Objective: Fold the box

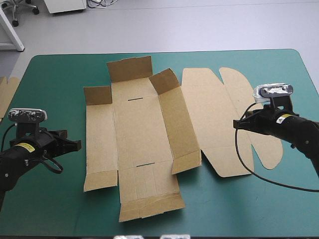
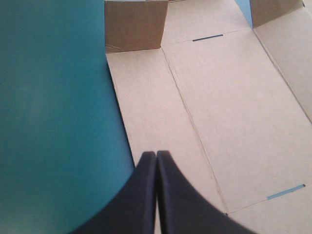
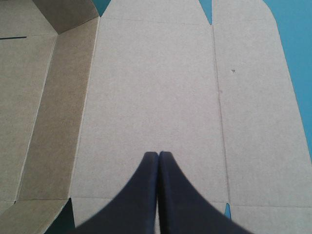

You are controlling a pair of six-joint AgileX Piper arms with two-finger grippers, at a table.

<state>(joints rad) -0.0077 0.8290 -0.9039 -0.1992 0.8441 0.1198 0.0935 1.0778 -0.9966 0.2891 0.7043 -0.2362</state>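
- High view: the box (image 1: 142, 134), a cut sheet of plain brown board, lies spread in the middle of the teal-green table cover (image 1: 60, 69). Its base panel is centred, and the broad lid panel (image 1: 209, 119) with rounded tabs lies flat to the right. Nothing is tucked. Only the small corner flaps (image 1: 97, 94), the end flaps of the base and the right side wall (image 1: 179, 124) tilt up a little along their creases. I judge the sheet lies there so that each arm has one long side within reach.
- The left gripper (image 1: 76, 145), two broad black fin-shaped fingers, hangs over bare cover just beside the sheet's left side panel. The right gripper (image 1: 237, 124) hangs over the right part of the lid. Neither holds any board. A strip of spare brown board (image 1: 6, 94) shows at the table's left edge, well apart from the sheet.
- Left wrist view: the fingers meet in one pointed arch with nothing between them, the tip above the left side panel close to its outer edge. Ahead, two corner flaps stand upright, and two thin slots (image 2: 208, 37) cut the creases of the base. Pressed together and aimed near that edge, the point probably suits sliding under the panel to raise it as a wall.
- Right wrist view: this pair is also pressed together and empty, its tip above the flat lid panel. The side wall beyond it slopes upward. Folding looks barely begun, and raising the walls first, with the lid left flat, seems the sensible order.
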